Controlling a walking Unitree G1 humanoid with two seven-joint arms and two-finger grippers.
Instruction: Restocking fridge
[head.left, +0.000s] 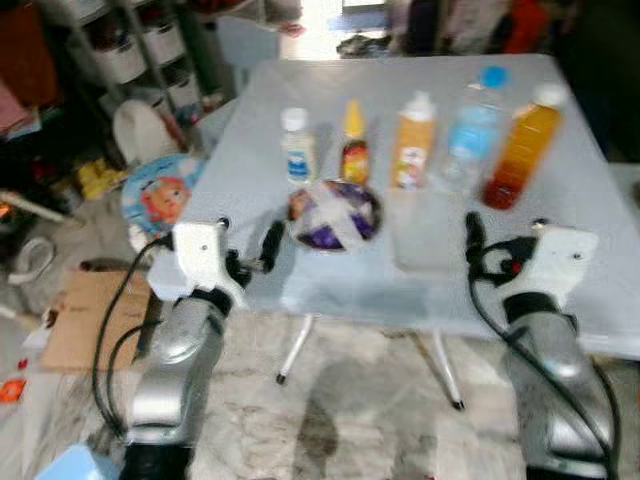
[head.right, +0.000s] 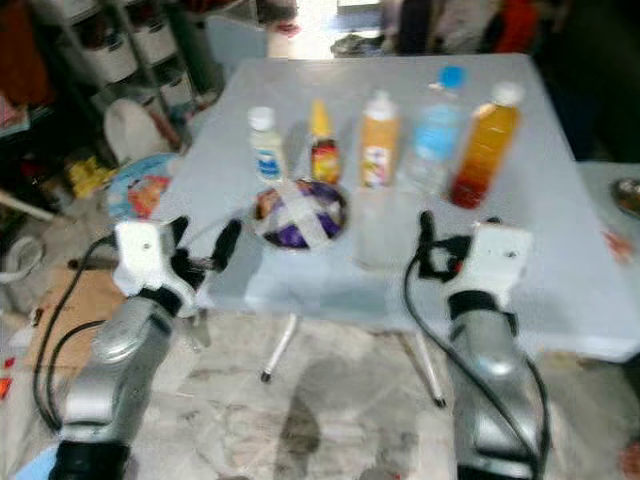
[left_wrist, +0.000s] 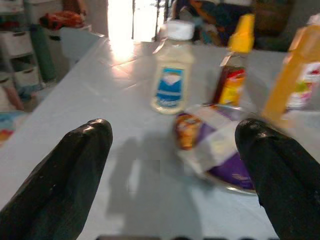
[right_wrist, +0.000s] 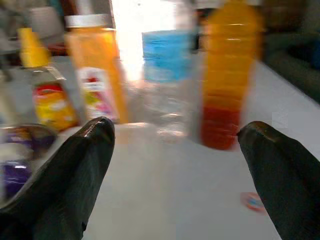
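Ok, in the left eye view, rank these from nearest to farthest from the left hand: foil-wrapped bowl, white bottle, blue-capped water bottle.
1. The foil-wrapped bowl, just to the right of the left hand, near the table's front edge.
2. The white bottle, farther back, at the left end of the row.
3. The blue-capped water bottle, far to the right, in the back row.

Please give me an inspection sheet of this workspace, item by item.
Surface: pale grey folding table.
Job's things: a row of white-capped pale bottle, yellow-capped sauce bottle, orange juice carton-bottle, blue-capped clear water bottle and tall amber drink bottle; taped purple bowl in front.
Clutter: cardboard and cartoon plate on the floor.
End effectors: left end effector and right end effector open, both at the table's near edge.
Cables: black cables along the arms.
Surroundings: shelving.
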